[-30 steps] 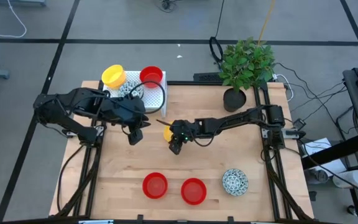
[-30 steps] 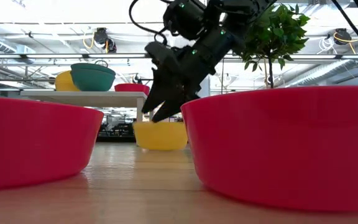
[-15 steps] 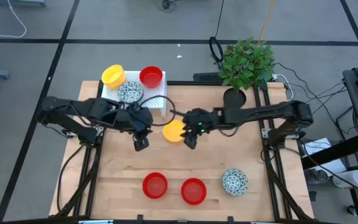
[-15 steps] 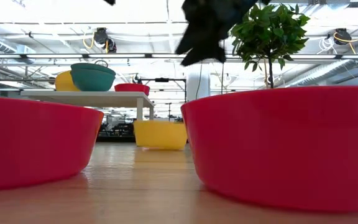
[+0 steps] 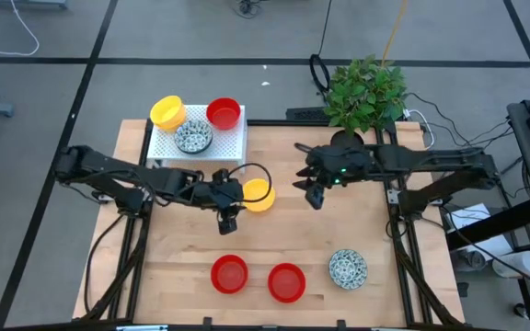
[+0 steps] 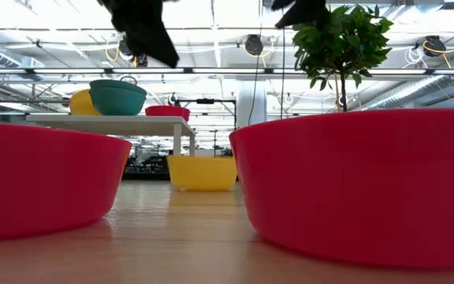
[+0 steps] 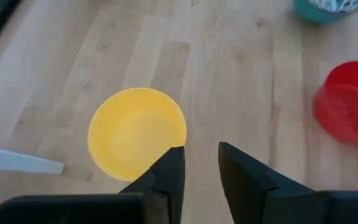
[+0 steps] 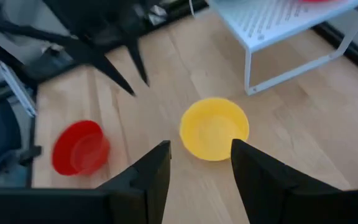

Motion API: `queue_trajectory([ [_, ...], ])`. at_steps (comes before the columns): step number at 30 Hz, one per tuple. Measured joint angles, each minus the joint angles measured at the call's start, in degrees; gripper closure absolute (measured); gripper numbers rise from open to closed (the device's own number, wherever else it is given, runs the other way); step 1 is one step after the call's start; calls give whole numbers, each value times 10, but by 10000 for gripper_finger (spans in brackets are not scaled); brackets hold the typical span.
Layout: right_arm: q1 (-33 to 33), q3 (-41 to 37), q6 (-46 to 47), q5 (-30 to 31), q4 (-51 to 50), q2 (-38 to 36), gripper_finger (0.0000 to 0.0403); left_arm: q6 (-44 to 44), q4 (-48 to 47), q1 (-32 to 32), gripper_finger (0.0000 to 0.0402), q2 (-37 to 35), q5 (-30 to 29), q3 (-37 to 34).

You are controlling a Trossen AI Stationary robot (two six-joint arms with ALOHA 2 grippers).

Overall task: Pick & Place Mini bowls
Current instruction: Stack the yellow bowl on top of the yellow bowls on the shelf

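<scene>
Wooden tabletop point(image 5: 293, 234) is shown from above, with a white perforated rack point(image 5: 228, 145) at its far left corner and a potted plant point(image 5: 364, 97) at the far right. One yellow mini bowl point(image 5: 259, 195) stands upright on the bare wood near the middle, just in front of the rack. Two red bowls point(image 5: 229, 274) point(image 5: 286, 282) and a speckled bowl point(image 5: 348, 268) are lined along the near edge, well apart from it. A yellow bowl point(image 5: 167, 112), a red bowl point(image 5: 224, 113) and a speckled bowl point(image 5: 193, 137) are kept on or beside the rack.

The left gripper point(image 5: 229, 219) is positioned just beside the middle yellow bowl, on its near side; its fingers are parted narrowly and nothing is held. The right gripper point(image 5: 314, 194) hangs well apart from that bowl, toward the plant, with its fingers spread and empty.

The bowls are judged to be light, rigid and glossy, so slipping under a weak pinch is likely. A hold on the rim is recommended, with one finger inside the wall and one outside. A push against the side is expected to slide the bowl across the wood rather than tip it
</scene>
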Motion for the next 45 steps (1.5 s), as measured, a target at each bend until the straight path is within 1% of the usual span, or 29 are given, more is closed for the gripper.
queue_trajectory([
  [3, 6, 0, 6, 0, -8, -24, 248, 13, 55, 10, 269, 0, 6, -42],
  [7, 14, 0, 3, 0, -10, -50, 248, 49, 154, 24, 231, 0, 8, -96],
  [11, 24, 0, -5, 7, -14, -73, 248, 72, 240, 36, 206, 7, 4, -131],
  [15, 39, 0, -16, 52, -38, -96, 248, 71, 248, 50, 200, 43, 4, -136],
  [20, 55, 0, -16, 102, -85, -121, 248, 70, 262, 60, 207, 108, 45, -136],
  [26, 75, 0, -60, 103, -116, -138, 248, 73, 261, 60, 210, 170, 50, -135],
  [30, 87, -20, -71, 103, -103, -154, 248, 74, 261, 61, 214, 200, 43, -135],
  [33, 94, -57, -73, 103, -70, -174, 248, 73, 260, 60, 228, 213, 42, -135],
  [35, 96, -90, -66, 103, -38, -193, 248, 73, 260, 59, 249, 214, 41, -135],
  [37, 98, -126, -56, 103, 0, -212, 248, 74, 261, 57, 281, 213, 40, -135],
  [42, 101, -234, -10, 102, 104, -264, 248, 88, 261, 51, 381, 189, 40, -133],
  [43, 101, -257, 1, 102, 128, -273, 248, 81, 262, 50, 390, 182, 40, -132],
  [45, 101, -305, 24, 101, 181, -292, 248, 66, 261, 50, 387, 162, 41, -130],
])
